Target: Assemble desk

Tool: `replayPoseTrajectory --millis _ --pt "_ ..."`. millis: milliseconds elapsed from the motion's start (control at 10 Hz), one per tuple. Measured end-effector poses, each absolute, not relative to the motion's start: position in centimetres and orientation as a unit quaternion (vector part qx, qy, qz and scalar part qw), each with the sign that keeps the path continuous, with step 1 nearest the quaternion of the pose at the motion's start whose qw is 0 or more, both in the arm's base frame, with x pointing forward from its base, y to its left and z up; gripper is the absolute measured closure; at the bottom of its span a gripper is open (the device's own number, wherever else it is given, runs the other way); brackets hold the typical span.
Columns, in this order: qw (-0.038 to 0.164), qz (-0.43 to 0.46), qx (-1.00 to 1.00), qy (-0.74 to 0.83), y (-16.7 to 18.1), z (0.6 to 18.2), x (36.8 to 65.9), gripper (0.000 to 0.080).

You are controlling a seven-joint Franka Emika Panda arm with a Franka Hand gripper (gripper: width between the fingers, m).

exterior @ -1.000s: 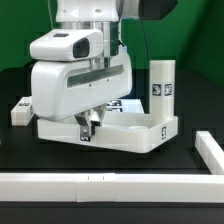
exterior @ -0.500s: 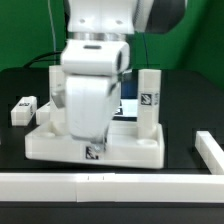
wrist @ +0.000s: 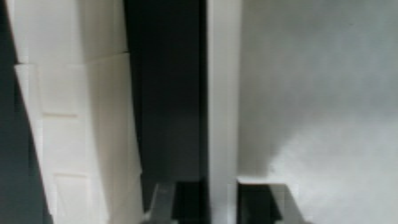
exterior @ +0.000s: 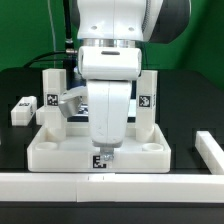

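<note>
The white desk slab [exterior: 60, 150] lies square to the exterior view, rim up. Two legs stand upright in its far corners, one on the exterior view's left [exterior: 55, 95] and one on the right [exterior: 148, 100]. My gripper [exterior: 102, 150] reaches straight down onto the slab's near rim, just above a small tag [exterior: 99, 160], and is shut on that rim. In the wrist view the thin white rim wall [wrist: 222, 100] runs between my dark fingertips [wrist: 178, 205], with my gripper [wrist: 222, 192] closed on it. A third leg [exterior: 25, 108] lies loose on the table at the exterior view's left.
A long white border rail [exterior: 60, 183] runs along the table's near edge and turns up at the exterior view's right [exterior: 210, 150]. The black table [exterior: 195, 115] surrounds the slab. My arm's white body hides the slab's middle.
The slab has swung round with my gripper from a slanted pose to square-on. The arm has turned with it, and the left upright leg has come into view.
</note>
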State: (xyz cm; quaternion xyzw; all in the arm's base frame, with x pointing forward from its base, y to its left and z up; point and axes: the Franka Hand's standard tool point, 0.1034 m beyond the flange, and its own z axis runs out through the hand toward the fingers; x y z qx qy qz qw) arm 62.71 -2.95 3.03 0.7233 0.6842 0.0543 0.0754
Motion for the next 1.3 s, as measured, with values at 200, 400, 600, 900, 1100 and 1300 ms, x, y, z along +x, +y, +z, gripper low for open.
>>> replayPoseTrajectory --millis 200,400,600,900,1100,1300 --pt "0.076 0.061 0.723 0.684 -1.8 3.4 63.5 0.0735" --pt "0.083 0.074 0.716 0.689 0.6 3.5 65.2 0.0735" --pt "0.082 0.082 0.720 0.685 2.6 3.5 66.1 0.0735" --pt "0.081 0.081 0.728 0.676 3.6 3.4 66.2 0.0734" --pt "0.082 0.075 0.728 0.676 3.5 3.4 66.3 0.0734" --pt "0.082 0.075 0.729 0.675 3.3 3.4 66.3 0.0640"
